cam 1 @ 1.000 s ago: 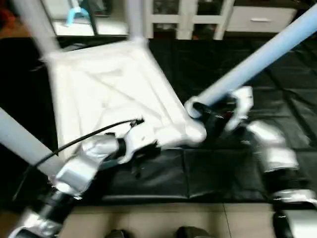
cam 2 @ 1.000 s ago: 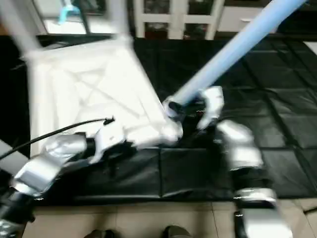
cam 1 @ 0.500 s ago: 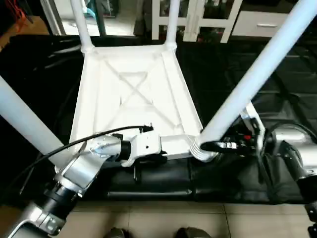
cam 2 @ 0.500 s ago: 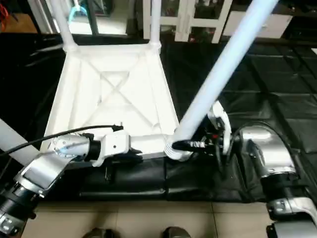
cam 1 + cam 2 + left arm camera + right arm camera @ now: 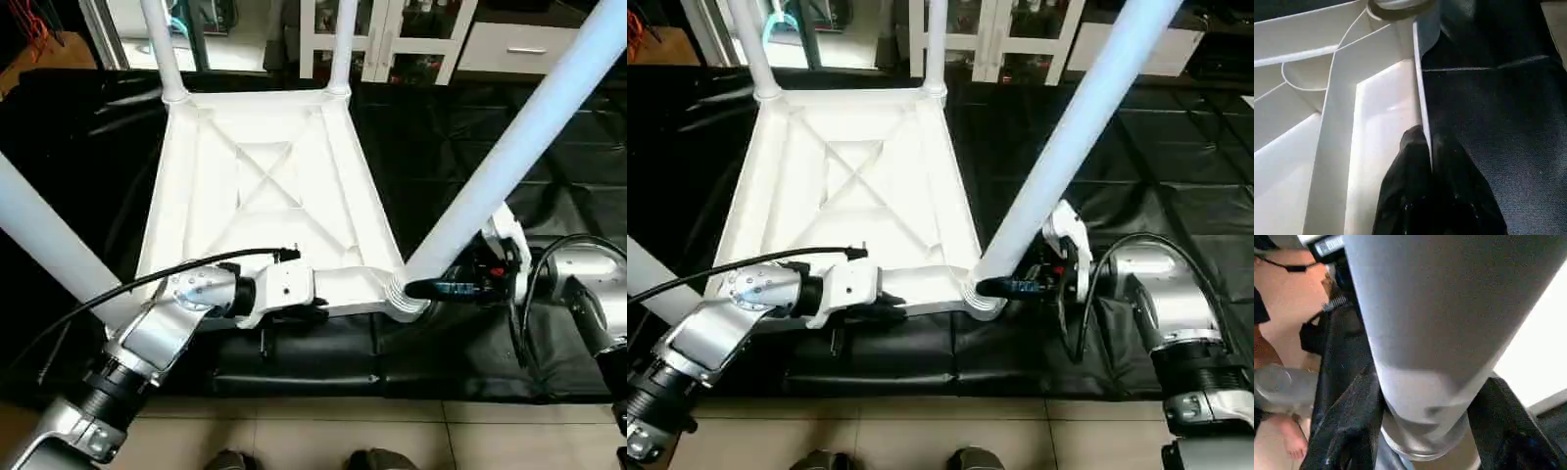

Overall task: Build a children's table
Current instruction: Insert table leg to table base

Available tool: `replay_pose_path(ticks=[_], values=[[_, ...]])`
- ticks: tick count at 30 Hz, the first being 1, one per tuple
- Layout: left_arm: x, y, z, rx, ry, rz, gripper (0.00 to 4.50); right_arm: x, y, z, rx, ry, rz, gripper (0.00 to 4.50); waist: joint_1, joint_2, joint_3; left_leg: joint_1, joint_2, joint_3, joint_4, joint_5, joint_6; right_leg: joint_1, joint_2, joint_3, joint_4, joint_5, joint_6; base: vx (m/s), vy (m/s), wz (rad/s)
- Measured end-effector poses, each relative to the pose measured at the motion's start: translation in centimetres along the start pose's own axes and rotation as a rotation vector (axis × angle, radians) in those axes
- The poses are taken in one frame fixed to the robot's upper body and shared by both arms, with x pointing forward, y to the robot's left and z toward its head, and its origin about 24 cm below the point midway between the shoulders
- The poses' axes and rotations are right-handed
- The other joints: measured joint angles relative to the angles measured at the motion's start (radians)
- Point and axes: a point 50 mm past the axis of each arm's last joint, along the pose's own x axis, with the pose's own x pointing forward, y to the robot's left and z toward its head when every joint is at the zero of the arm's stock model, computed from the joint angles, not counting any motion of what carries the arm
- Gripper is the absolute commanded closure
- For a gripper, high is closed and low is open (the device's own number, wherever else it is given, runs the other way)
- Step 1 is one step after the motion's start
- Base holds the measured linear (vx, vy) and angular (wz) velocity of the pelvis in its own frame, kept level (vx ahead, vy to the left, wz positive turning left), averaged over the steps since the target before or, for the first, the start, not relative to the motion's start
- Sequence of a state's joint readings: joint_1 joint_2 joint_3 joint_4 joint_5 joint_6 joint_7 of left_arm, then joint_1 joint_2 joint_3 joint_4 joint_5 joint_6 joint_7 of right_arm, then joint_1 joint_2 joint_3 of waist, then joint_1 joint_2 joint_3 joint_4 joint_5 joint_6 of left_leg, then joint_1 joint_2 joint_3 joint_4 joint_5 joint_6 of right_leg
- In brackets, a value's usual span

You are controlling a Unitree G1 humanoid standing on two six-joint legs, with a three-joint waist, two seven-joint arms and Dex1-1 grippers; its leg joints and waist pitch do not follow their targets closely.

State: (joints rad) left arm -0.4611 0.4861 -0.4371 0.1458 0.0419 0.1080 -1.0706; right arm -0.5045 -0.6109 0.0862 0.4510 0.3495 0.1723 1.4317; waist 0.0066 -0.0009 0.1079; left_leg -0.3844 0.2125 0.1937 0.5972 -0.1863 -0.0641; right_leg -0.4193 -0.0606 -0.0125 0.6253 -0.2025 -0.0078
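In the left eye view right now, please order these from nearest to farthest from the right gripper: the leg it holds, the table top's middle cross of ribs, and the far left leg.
1. The leg held in the right gripper, at the near right corner.
2. The middle cross of ribs on the table top, to the gripper's left and farther back.
3. The far left leg, at the back left corner.

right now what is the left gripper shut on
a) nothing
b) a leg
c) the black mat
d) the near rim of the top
d: in the left wrist view the left gripper has its fingers pinched on the thin rim of the top.
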Motion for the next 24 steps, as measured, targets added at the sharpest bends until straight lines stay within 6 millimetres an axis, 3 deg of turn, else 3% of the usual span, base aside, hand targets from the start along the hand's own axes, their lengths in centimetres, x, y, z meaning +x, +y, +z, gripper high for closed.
replay_pose_path(ticks=[12, 24], values=[[0.0, 0.0, -0.1, -0.001, -0.001, -0.010, 4.50, -1.0, -0.6, -0.2, -0.077, 0.046, -0.073, 2.48, 0.000, 0.000, 0.000, 0.001, 0.001, 0.001, 0.000, 0.000, 0.000, 0.001, 0.000, 0.000, 0.000, 0.000, 0.000, 0.000, 0.000, 0.00], [-0.1, 0.0, -0.3, -0.017, -0.011, -0.015, 4.50, 0.1, 0.1, -1.1, -0.056, -0.031, -0.034, 2.48, -0.003, 0.000, 0.000, 0.003, 0.004, 0.003, 0.000, 0.000, -0.001, 0.002, 0.002, -0.001, 0.000, 0.000, 0.000, 0.000, 0.000, 0.00]])
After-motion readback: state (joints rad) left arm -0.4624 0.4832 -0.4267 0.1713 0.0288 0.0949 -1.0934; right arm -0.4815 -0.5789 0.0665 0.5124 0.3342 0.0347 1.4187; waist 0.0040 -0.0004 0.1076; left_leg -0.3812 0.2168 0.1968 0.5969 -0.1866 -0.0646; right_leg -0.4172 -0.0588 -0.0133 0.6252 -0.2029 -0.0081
